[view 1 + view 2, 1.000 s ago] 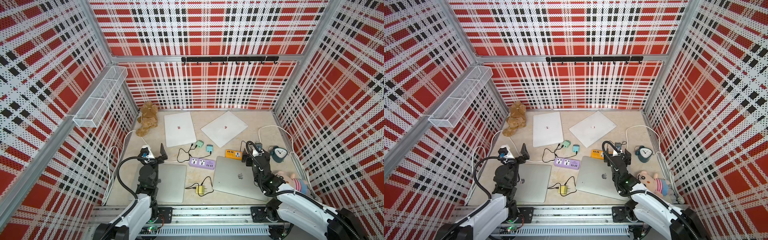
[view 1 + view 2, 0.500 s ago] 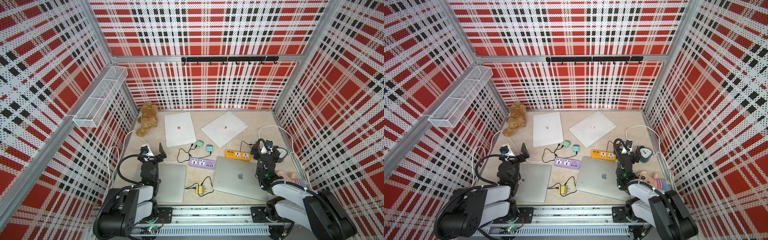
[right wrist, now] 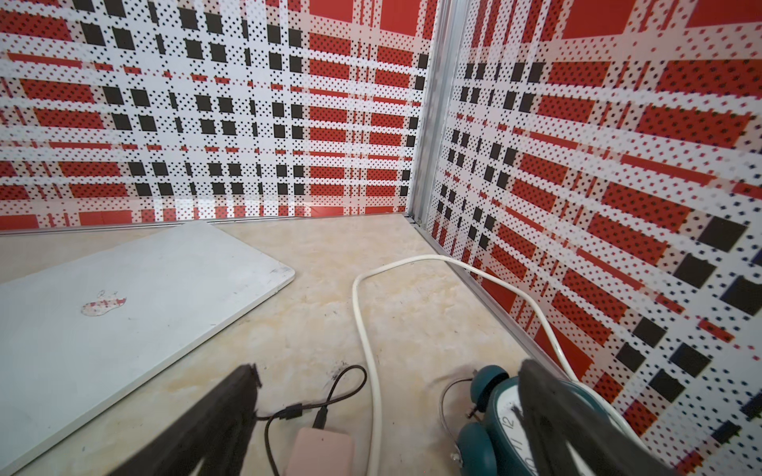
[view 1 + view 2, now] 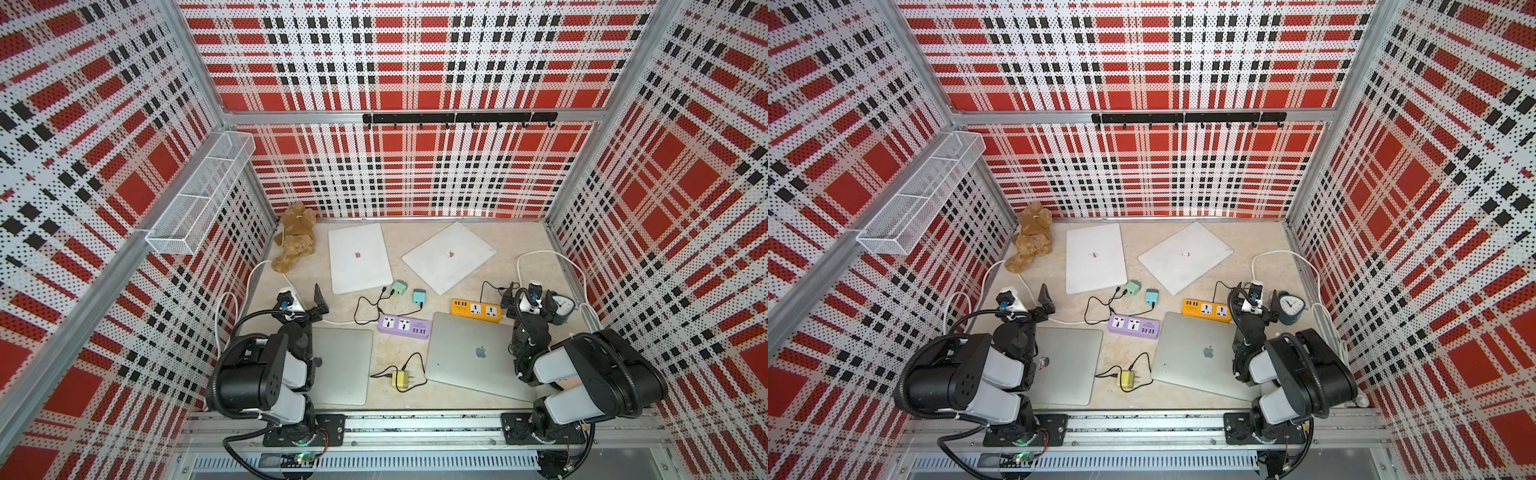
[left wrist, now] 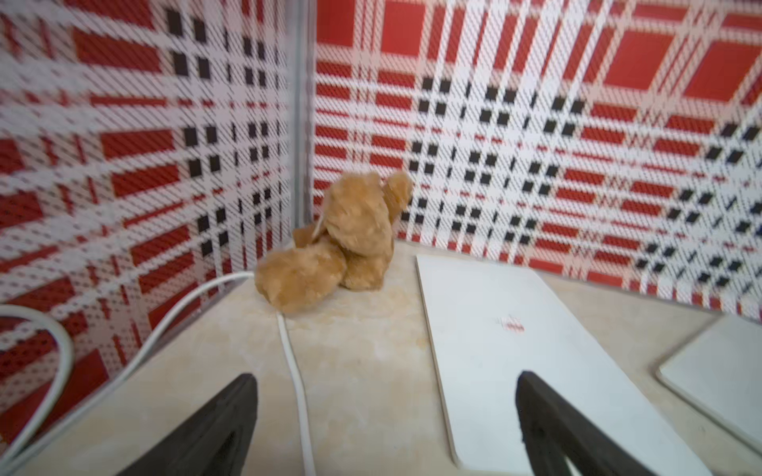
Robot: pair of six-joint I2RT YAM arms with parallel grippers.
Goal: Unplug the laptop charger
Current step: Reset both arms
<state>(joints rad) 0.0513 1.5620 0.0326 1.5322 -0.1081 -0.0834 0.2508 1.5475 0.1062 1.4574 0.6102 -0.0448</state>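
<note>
Jaws wide, empty: left gripper and right gripper, either side of purple strip. Yellow charger lies loose, prongs bare, on strip's robot side.

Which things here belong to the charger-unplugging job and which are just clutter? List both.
Job: yellow charger, green charger, teal charger, purple power strip, orange power strip, grey laptop showing its logo.
Clutter: plush toy, alarm clock, wire basket, hook rail.
</note>
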